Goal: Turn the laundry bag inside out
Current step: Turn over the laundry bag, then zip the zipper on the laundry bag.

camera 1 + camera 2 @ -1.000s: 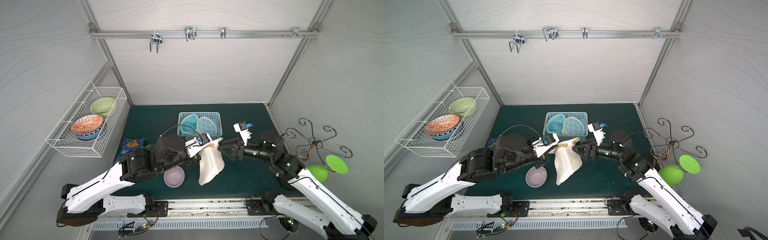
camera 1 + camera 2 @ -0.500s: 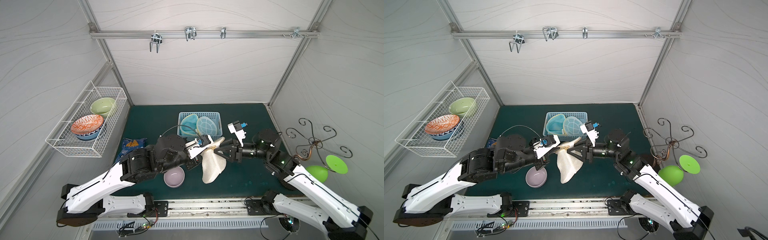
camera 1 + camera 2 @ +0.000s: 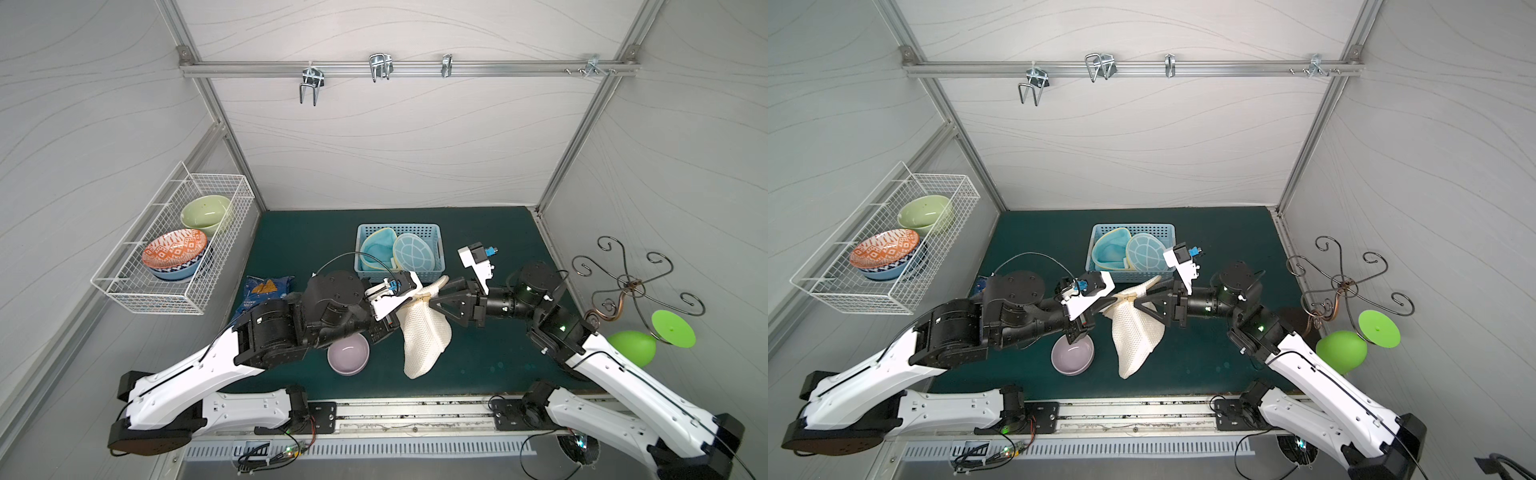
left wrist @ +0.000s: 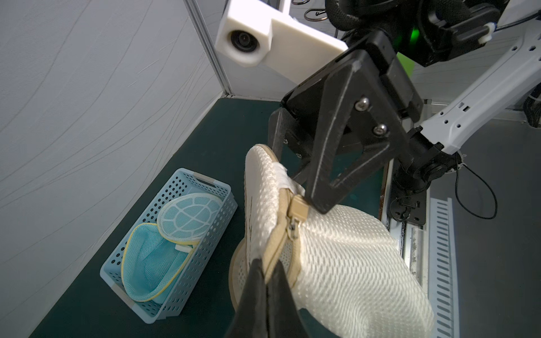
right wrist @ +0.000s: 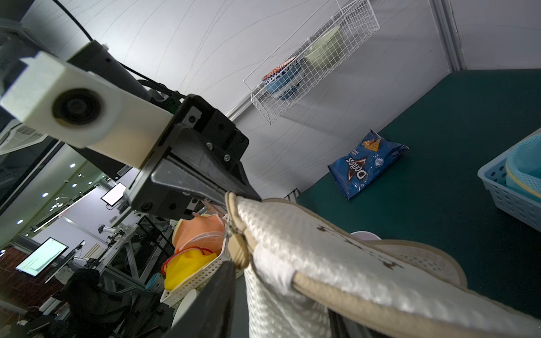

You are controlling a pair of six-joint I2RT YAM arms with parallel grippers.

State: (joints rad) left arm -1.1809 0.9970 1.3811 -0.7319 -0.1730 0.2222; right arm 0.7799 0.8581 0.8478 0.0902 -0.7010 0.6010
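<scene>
Cream mesh laundry bag [image 3: 426, 336] hangs above the tabletop [image 3: 478, 232], just in front of the blue basket [image 3: 399, 226]. Left hand [image 4: 267, 267] pinches its tan zipper edge [image 4: 281, 234]. Right hand [image 4: 298, 178] is there too, jaws half-narrowed astride that edge; grip uncertain. Mouth-opening looks next.

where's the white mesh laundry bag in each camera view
top view: white mesh laundry bag hangs at centre, just below the blue basket
top view: the bag also at centre
left wrist: large in the foreground
right wrist: large in the foreground
shared landmark: the blue basket, in all four
</scene>
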